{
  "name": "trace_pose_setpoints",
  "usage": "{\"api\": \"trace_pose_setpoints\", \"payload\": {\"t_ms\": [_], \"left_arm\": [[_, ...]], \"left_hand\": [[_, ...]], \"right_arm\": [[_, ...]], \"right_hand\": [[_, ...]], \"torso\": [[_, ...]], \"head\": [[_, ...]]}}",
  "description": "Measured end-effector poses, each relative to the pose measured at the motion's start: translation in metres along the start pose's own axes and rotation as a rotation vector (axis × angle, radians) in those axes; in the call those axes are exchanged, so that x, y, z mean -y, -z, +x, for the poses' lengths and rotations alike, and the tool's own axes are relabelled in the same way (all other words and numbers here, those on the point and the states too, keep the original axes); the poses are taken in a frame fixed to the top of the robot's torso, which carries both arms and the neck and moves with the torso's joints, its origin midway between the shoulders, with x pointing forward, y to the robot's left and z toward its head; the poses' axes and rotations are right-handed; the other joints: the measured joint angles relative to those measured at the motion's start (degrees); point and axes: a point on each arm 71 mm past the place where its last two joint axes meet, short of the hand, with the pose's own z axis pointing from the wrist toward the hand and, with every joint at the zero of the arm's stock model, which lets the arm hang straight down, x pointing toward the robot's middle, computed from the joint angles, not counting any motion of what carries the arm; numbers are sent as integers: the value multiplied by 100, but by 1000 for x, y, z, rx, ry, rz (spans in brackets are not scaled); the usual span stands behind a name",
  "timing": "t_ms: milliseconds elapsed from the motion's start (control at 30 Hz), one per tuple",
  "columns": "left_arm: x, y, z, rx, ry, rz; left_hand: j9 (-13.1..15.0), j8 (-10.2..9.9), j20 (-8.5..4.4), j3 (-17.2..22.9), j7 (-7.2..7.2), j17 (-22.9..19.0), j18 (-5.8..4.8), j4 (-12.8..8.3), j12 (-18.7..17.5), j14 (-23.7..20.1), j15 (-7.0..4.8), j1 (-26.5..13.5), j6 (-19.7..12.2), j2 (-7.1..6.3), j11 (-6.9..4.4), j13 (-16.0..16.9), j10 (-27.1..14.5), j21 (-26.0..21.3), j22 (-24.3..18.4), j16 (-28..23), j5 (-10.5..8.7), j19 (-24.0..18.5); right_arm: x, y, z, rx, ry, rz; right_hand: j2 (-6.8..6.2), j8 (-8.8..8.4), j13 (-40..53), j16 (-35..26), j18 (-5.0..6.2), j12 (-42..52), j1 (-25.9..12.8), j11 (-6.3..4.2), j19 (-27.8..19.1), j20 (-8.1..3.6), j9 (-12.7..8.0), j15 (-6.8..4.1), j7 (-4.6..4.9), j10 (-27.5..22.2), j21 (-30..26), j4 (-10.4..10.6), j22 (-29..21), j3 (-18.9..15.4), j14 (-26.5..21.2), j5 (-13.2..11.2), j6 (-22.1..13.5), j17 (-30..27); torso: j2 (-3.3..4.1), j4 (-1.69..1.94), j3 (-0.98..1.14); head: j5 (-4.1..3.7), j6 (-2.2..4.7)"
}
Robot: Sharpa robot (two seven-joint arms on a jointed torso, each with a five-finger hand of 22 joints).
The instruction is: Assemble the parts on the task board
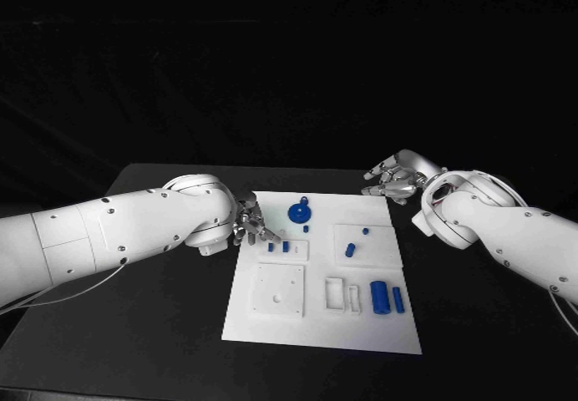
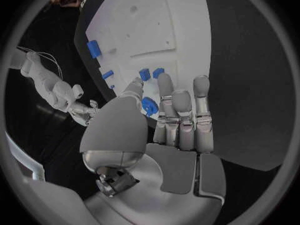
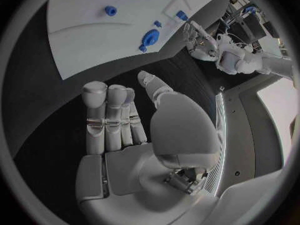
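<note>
Task board (image 1: 325,326) is lying mid-table in the head view, blue parts (image 1: 387,296) resting on it. Left hand (image 1: 254,225) is hovering at its left edge; right hand (image 1: 394,179) beyond its far right corner. Left wrist view: fingers (image 2: 181,110) extended, holding nothing. Right wrist view: fingers (image 3: 109,115) extended, empty.

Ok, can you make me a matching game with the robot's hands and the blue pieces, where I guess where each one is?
Things:
1. left hand
2. right hand
3. round blue part
4. two long blue parts

Places:
A. off the task board, over the black table past its far right corner
B. near right part of the board, lying side by side
C. at the board's left edge, fingers over it
D. far end of the board, in the middle

Pairs: 1-C, 2-A, 3-D, 4-B
</note>
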Motion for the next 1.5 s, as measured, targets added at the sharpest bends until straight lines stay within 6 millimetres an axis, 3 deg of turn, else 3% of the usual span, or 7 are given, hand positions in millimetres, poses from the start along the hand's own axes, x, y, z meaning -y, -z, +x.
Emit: {"api": "trace_pose_setpoints", "payload": {"t_ms": [200, 300, 433, 967, 1067, 1333, 1500], "left_arm": [[0, -3, 4, -9, -15, -8], [-1, -6, 8, -19, -24, -14], [-2, -8, 12, -30, -33, -19], [-2, -13, 18, -43, -39, -27], [-1, -14, 18, -43, -39, -26], [0, -15, 18, -44, -41, -24], [1, -16, 18, -45, -41, -24]], "left_hand": [[12, -3, 0, 2, 0, -1, 0, -2, 4, 0, 0, 2, 0, 2, 0, -5, 0, 0, -1, 23, 24, 0], [45, -23, -20, -26, -3, -7, 0, -126, 26, 0, 0, 4, 3, 114, 0, -11, 0, 24, -1, 23, 142, -20], [63, -23, -20, -54, -21, -12, 0, -153, 26, -20, -20, 1, 21, 122, 0, -11, 0, 41, -1, 45, 313, -20], [103, -44, -20, -61, -21, -25, 0, -160, 26, -20, -20, -14, 22, 215, 0, -26, 0, 41, -2, 45, 318, -20], [112, -68, -20, -131, -20, -29, 0, -239, 26, -20, -20, -10, 23, 329, 0, -27, 0, 41, -2, 45, 318, -20], [114, -155, -20, -299, -25, -36, 0, -797, 26, -20, -20, 223, 40, 758, 0, -39, 0, 40, -3, 45, 420, -20], [94, -156, -41, -324, -30, -41, 0, -881, 25, -20, -20, 243, 53, 862, 0, -45, 0, 40, 0, 45, 441, -41]], "right_arm": [[0, 0, 0, 0, 0, 0], [0, 0, 0, 0, 0, -1], [0, 0, 0, 0, -1, -1], [-1, 0, 1, -1, -1, -2], [-1, 0, 1, -1, -1, -2], [-1, 0, 1, -1, -1, -2], [-1, 0, 1, -1, -1, -2]], "right_hand": [[0, 0, 0, 0, 0, 0, 0, 0, 0, 0, 0, 0, 0, 0, 0, 0, 0, 0, 0, 0, 0, 0], [0, 0, 0, 0, 0, 0, 0, 0, 0, 0, 0, 0, 0, 0, 0, 0, 0, 0, 0, 19, 0, 0], [0, 0, 0, 0, 0, 0, 0, 0, 0, 0, 0, 0, 0, 0, 0, 0, 0, 0, 0, 19, 0, 0], [0, 0, -4, 0, 0, 0, 0, 0, 0, 0, 0, 0, 0, 0, 0, 0, 0, 0, 0, 19, 0, 0], [0, 0, -4, 0, 0, 0, 0, 0, 0, 0, 0, 0, 0, 0, 0, 0, 0, 0, 0, 18, 0, 0], [0, 0, -3, 0, 0, 0, 0, 0, 0, 0, 0, 0, 0, 0, 0, 0, 0, 0, 0, 18, 0, 0], [0, 0, -3, 0, 0, 0, 0, 0, 0, 0, 0, 0, 0, 0, 0, 0, 0, 0, 0, 18, 0, 0]], "torso": [[-3, 4, -1], [-4, 4, -2], [-4, 3, -3], [-4, 3, -1], [-5, 3, 1], [-6, 3, 2], [-7, 4, 2]], "head": [[-8, -7], [-9, -10], [-11, -10], [-31, -21], [-32, -21], [-37, -22], [-38, -18]]}}
